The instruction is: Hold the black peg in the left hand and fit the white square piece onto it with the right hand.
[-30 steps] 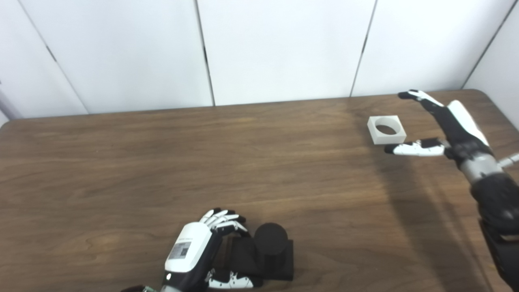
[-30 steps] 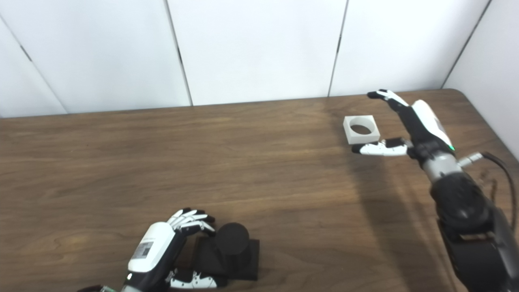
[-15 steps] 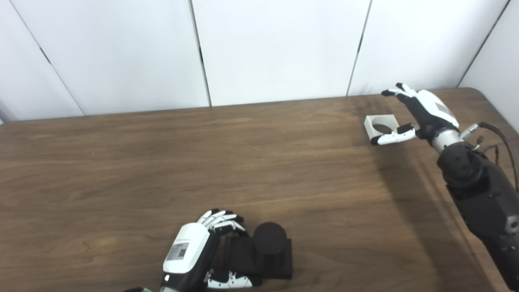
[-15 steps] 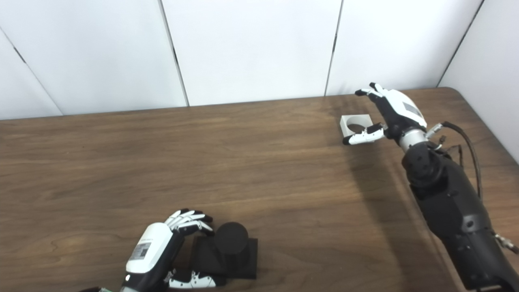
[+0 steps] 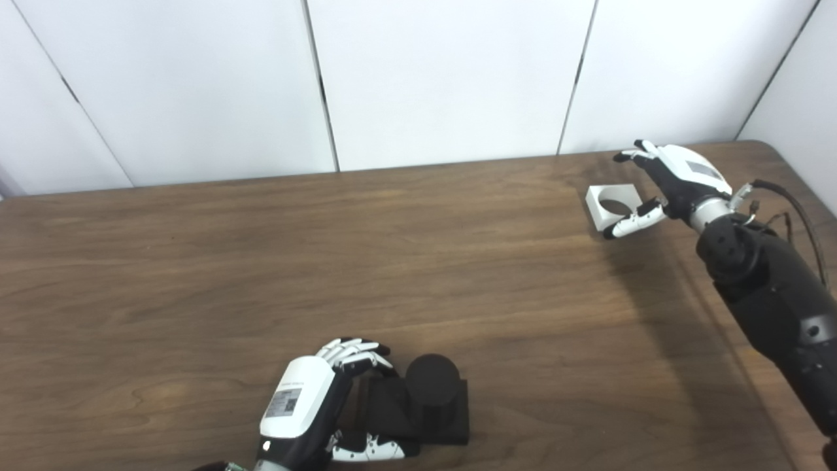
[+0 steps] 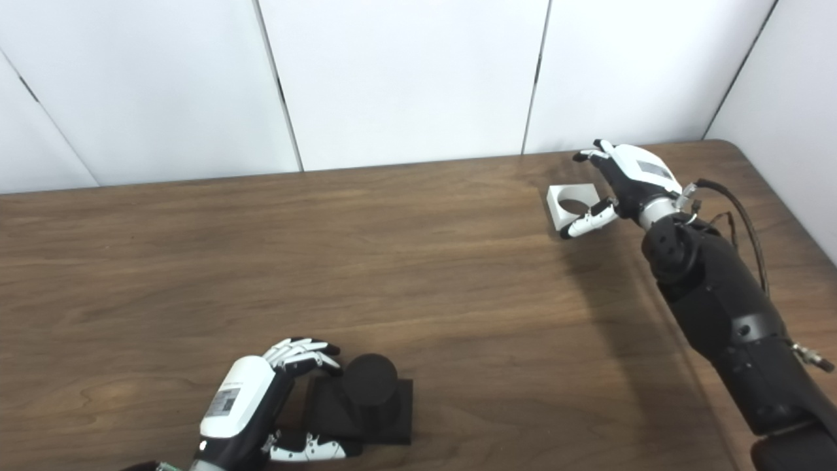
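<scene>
Wood-grain brown table (image 5: 261, 261) carries both pieces, set well apart. At six o'clock of the tabletop, the black cylindrical peg on its square black base (image 5: 428, 409) stands upright, the left hand (image 5: 307, 409) cupped round the base's left edge, fingers (image 5: 353, 350) curled over the far corner and thumb along the near side, apparently gripping it. At two o'clock, the white square piece with a round hole (image 5: 611, 206) lies flat; the right hand (image 5: 667, 183) hovers unclenched beside it, thumb at its near edge, grasping nothing.
</scene>
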